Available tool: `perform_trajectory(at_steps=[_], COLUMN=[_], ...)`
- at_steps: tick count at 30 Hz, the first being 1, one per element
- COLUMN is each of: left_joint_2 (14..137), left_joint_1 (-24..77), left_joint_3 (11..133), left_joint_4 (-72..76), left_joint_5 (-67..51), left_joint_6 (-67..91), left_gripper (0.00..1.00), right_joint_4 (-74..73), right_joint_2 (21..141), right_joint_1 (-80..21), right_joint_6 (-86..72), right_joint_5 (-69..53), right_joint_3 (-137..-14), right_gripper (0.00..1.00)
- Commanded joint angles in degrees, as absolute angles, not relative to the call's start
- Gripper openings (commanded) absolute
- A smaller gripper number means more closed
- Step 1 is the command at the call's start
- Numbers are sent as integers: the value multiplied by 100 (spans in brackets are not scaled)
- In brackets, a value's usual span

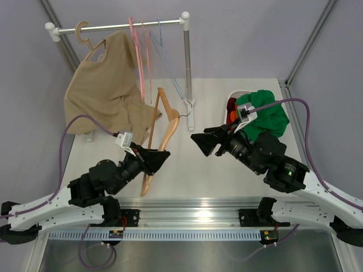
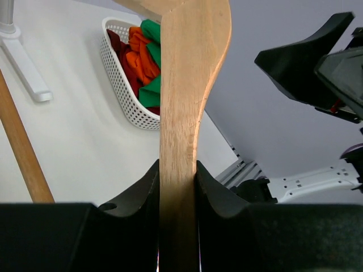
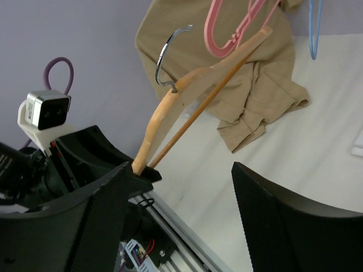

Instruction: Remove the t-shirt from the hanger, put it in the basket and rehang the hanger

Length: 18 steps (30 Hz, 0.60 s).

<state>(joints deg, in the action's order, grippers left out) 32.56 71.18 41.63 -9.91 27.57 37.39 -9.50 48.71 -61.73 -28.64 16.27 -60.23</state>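
The wooden hanger (image 1: pixel 157 131) is bare and tilted above the table. My left gripper (image 1: pixel 154 161) is shut on the middle of one flat arm (image 2: pixel 180 113). Its metal hook (image 3: pixel 167 56) points toward the rack. The green t-shirt (image 1: pixel 267 112) is off the hanger and lies bunched on the white basket (image 1: pixel 233 95) at the right, partly under my right arm. My right gripper (image 1: pixel 199 143) hangs open over the table's middle, facing the hanger (image 3: pixel 170 107) and holding nothing.
A clothes rack (image 1: pixel 122 25) stands at the back with a beige top (image 1: pixel 105 90), pink hangers (image 1: pixel 136 51) and a pale-blue hanger (image 1: pixel 164 51). Its post (image 1: pixel 187 68) rises mid-table. The basket (image 2: pixel 122 96) also holds orange and dark red garments (image 2: pixel 139 54).
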Motion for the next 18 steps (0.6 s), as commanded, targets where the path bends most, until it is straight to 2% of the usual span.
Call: perform_trajectory(at_steps=[1, 15, 18], left_joint_2=[2594, 950, 1211], left_joint_1=[7102, 7102, 7102], left_joint_3=[4148, 4605, 5087], left_joint_4=[-1203, -2215, -2285], left_joint_5=[2646, 1610, 1381], left_joint_6=[3788, 4755, 4572], left_gripper=[0, 0, 0], right_joint_4=[-1362, -1960, -1881], right_joint_2=[4650, 4351, 4403], right_joint_1=[-6170, -6179, -6170], right_joint_6=[-2593, -2382, -2356], right_joint_5=[1002, 1608, 1652], right_joint_3=[-6109, -6135, -6143], right_gripper=[81, 84, 84])
